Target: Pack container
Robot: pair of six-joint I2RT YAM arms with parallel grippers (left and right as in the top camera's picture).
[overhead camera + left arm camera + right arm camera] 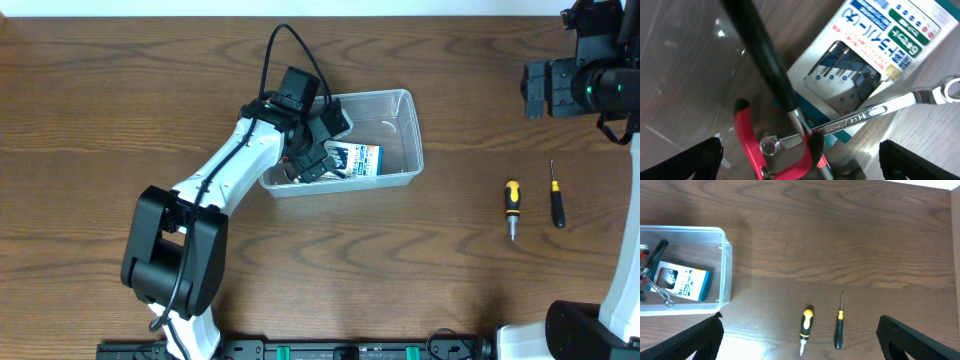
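The clear plastic container (406, 112) stands at the table's middle and also shows in the right wrist view (726, 260). My left gripper (318, 152) reaches into its left end, jaws wide open (800, 167) just above red-handled pliers (747, 135), a silver wrench (875, 111) and a black tool handle (765, 55). A blue-and-white box (358, 160) lies in the container, also seen in the left wrist view (880, 45). My right gripper (548, 88) is open and empty, high at the far right, away from the container; its jaws show in the right wrist view (800, 345).
Two screwdrivers lie on the bare wood right of the container: a stubby yellow-and-black one (512, 205) (806, 324) and a thin black one (556, 198) (839, 329). The left arm's cable arcs over the container's left end.
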